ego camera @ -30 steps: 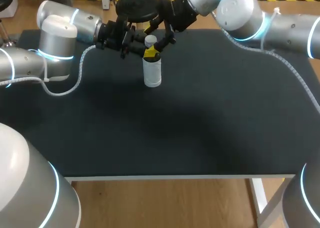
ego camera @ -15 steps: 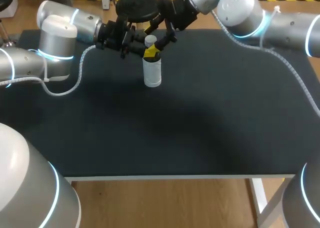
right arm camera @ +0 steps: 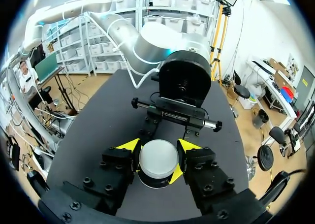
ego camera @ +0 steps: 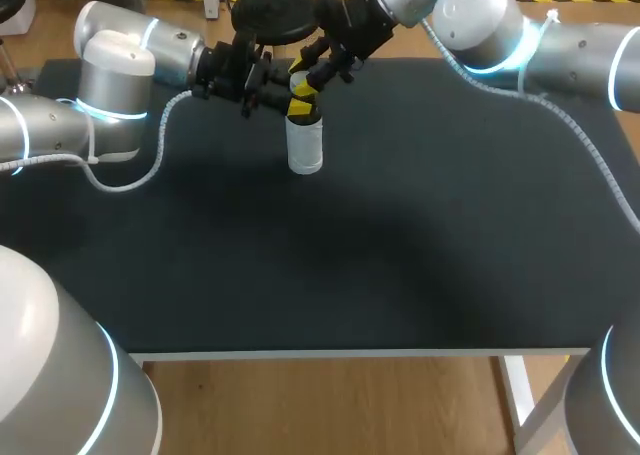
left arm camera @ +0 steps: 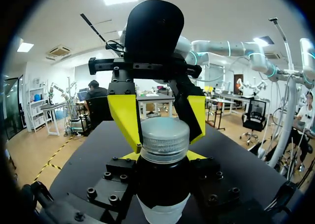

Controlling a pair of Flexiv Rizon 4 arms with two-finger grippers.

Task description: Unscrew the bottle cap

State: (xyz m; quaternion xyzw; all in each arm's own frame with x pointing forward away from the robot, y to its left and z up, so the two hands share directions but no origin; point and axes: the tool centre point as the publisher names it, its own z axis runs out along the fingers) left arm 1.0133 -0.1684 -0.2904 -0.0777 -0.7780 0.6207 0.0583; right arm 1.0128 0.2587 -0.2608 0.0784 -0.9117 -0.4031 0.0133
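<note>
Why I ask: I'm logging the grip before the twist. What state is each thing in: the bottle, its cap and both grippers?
bottle: upright on the table, capped, gripped just below the cap.
cap: on the bottle, not yet off.
left gripper: shut on the bottle.
right gripper: closing on the cap, fingers at two sides.

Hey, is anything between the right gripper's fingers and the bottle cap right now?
Nothing visible. The right gripper has its fingers closing on the cap from two sides, and the left gripper holds the bottle just below it.
</note>
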